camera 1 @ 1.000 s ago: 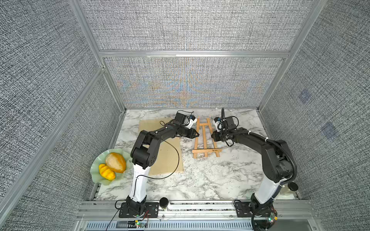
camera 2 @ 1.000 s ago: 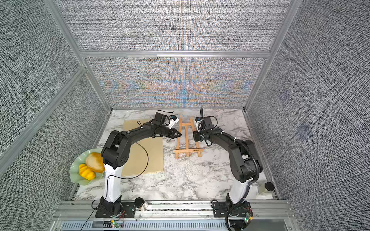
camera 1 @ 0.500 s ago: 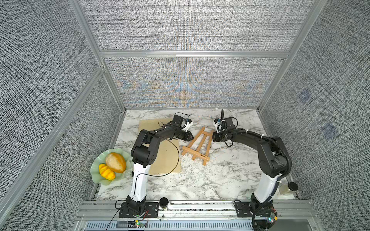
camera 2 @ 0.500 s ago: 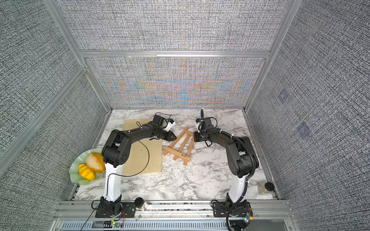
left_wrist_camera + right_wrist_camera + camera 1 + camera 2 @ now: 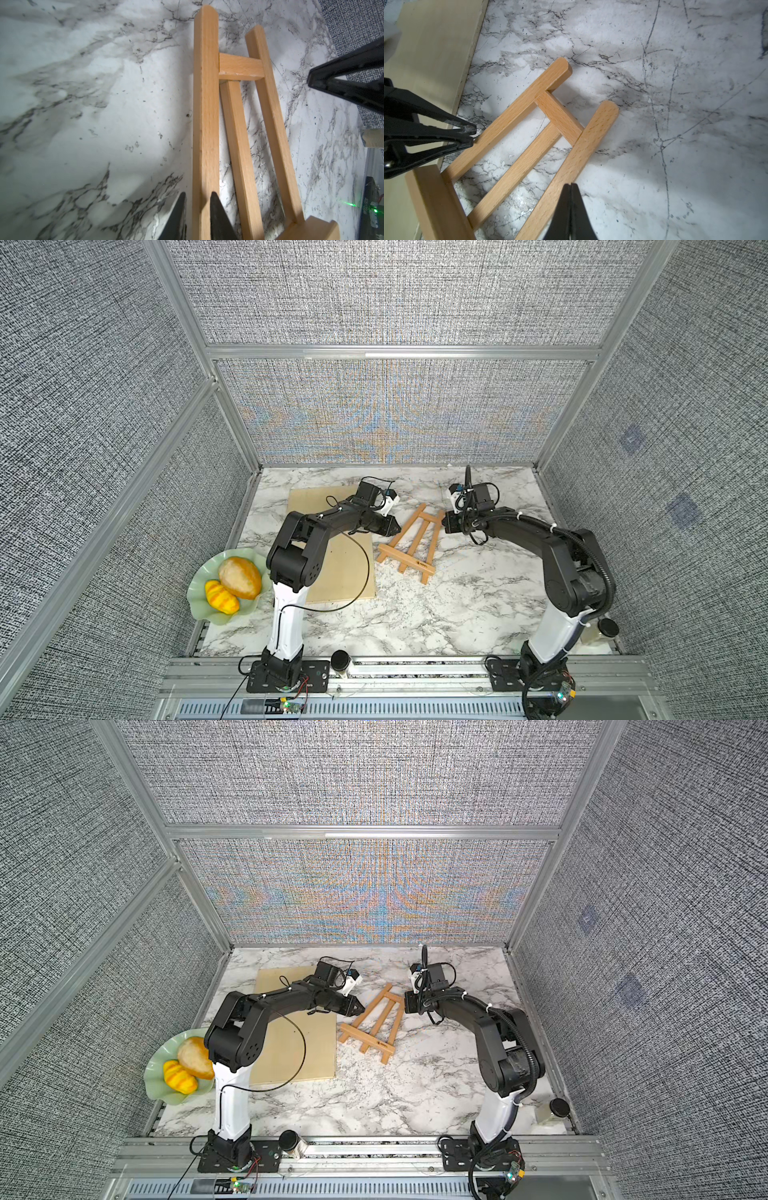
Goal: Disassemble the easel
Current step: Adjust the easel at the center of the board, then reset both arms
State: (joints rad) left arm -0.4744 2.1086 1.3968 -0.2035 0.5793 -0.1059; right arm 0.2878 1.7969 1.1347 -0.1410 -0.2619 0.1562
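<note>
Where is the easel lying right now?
In both top views the easel lies flat on the marble table, toward the back. It sits just right of the plywood board, between the left gripper and the right gripper.

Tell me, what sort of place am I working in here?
Most likely a lab robot cell: grey textured panels in an aluminium frame wall in a marble-patterned tabletop, with the left arm and right arm bolted to a front rail.
</note>
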